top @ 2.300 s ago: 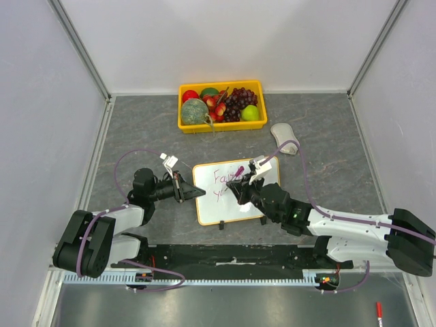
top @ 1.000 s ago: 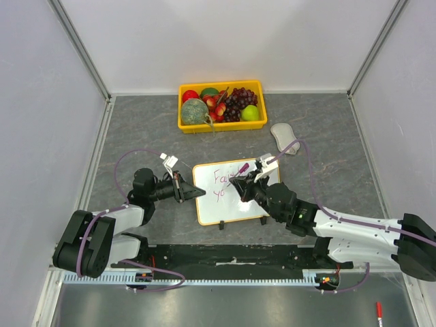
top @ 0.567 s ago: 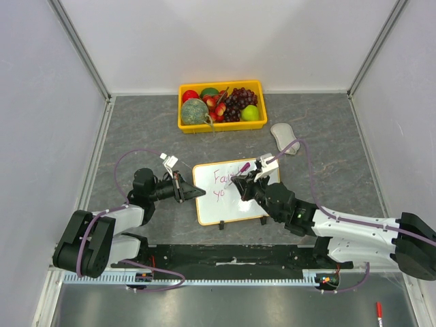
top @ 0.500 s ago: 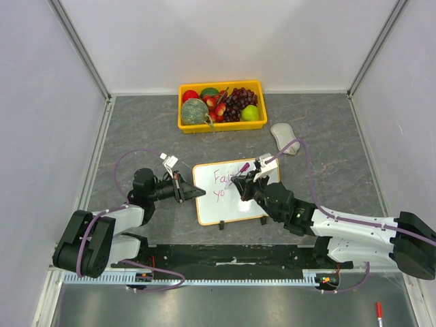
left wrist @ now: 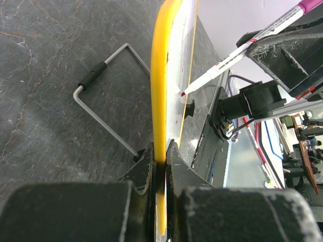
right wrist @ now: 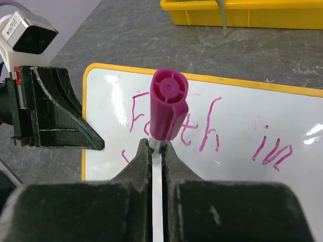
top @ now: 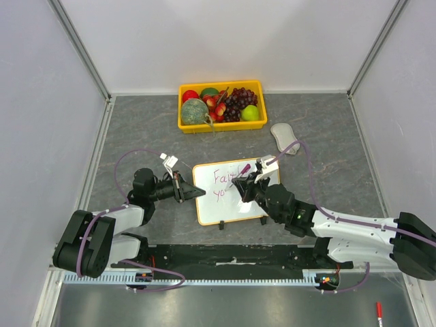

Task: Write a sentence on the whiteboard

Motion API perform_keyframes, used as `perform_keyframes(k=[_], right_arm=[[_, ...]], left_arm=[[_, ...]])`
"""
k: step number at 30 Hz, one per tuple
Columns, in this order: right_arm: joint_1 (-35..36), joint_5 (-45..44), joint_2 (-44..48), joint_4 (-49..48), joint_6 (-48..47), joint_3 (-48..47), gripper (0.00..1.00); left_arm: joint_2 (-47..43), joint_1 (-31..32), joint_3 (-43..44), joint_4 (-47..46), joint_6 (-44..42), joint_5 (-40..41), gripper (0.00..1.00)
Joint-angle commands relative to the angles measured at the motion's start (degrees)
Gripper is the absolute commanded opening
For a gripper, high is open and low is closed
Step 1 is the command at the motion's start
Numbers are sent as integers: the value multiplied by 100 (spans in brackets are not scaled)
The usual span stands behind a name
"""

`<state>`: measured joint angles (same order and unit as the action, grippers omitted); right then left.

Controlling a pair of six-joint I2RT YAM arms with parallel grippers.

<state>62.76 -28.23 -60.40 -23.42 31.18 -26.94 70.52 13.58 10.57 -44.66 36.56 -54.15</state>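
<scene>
The whiteboard [top: 228,208] stands tilted on a wire stand at the table's middle. My left gripper [top: 182,189] is shut on its yellow left rim [left wrist: 160,101], one jaw on each face [left wrist: 159,151]. My right gripper [top: 240,187] is shut on a white marker with a pink end [right wrist: 169,103], jaws tight on the barrel [right wrist: 157,146]. The marker's tip [left wrist: 183,93] touches the board face. The sentence [right wrist: 208,126] reads "Faith in" in pink on the top line. A second line begins with "yo" [top: 219,195], partly hidden by the gripper.
A yellow fruit tray [top: 184,126] with grapes, apples and a melon stands at the back. A pale grey oval object [top: 283,135] lies right of the board. The board's wire stand [left wrist: 103,121] juts out behind it. A red pen [top: 379,312] lies off the table at the near right.
My right gripper with the marker has shifted slightly to the right over the board's second line. The left gripper and the board have not moved.
</scene>
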Motion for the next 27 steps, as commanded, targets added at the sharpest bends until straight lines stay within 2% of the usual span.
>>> perform_keyframes(k=[1,15,27], right_arm=[[-27,-51,64,101,55,163,0],[-27,19,169,285,55,250,0],[-36,-324,389,444,-50,180,0]], left_arm=[[41,-14,33,37,-492,423,2],[41,-14,24,37,-492,432,2],[32,-14,24,37,-492,432,2]])
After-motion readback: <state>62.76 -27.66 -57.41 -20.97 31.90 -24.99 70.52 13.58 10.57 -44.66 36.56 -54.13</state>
